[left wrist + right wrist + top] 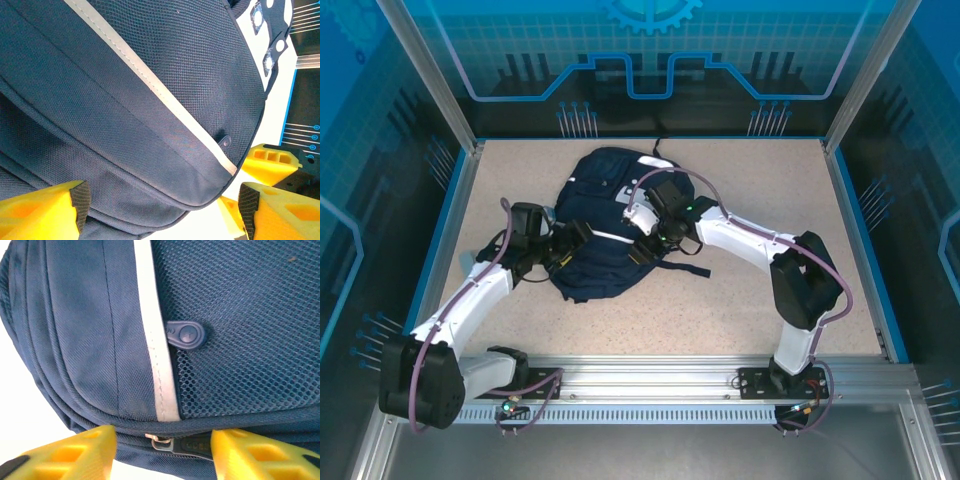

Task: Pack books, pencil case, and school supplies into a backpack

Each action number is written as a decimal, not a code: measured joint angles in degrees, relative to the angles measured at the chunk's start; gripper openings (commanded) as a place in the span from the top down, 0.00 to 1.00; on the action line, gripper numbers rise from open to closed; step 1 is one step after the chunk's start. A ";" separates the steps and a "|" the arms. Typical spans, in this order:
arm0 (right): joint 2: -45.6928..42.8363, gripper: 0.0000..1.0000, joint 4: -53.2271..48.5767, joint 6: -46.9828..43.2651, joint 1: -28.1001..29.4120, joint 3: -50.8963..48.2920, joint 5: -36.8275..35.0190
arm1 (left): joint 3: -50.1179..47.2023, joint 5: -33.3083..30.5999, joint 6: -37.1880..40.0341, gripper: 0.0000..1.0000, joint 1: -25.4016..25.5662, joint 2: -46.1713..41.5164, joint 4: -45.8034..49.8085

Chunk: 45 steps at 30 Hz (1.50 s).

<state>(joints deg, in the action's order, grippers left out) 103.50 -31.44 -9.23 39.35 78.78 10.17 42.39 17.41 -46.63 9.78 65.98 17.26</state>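
Straddling backpack zipper; right gripper

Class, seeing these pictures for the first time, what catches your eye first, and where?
The big navy backpack lying on the table draws the eye first. Then the yellow fingers: the left gripper straddles its white-striped edge, the right gripper flanks a zipper.

1. Left arm, right arm: white shells, large black joint housings.
2. Purple cables loop along each arm.
3. Left pincer, right pincer: yellow hollow-ribbed fingers; black pads on the left.
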 measured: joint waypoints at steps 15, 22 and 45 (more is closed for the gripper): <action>3.52 0.35 -2.78 -2.97 0.11 3.32 -3.61 | 0.35 -0.02 -1.46 0.21 2.03 2.71 -1.36; 3.58 0.71 -2.82 -2.05 -0.63 3.32 -2.08 | 1.09 -0.02 -1.46 0.21 2.64 4.33 -1.57; -4.09 0.95 1.31 4.28 4.33 -5.16 -1.64 | 1.51 -0.07 -10.14 0.48 7.78 11.74 -8.13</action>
<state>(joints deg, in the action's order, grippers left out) 99.42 -30.13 -4.95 43.68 73.63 8.54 43.90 17.34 -56.77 17.56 77.71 9.13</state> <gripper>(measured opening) 0.061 0.541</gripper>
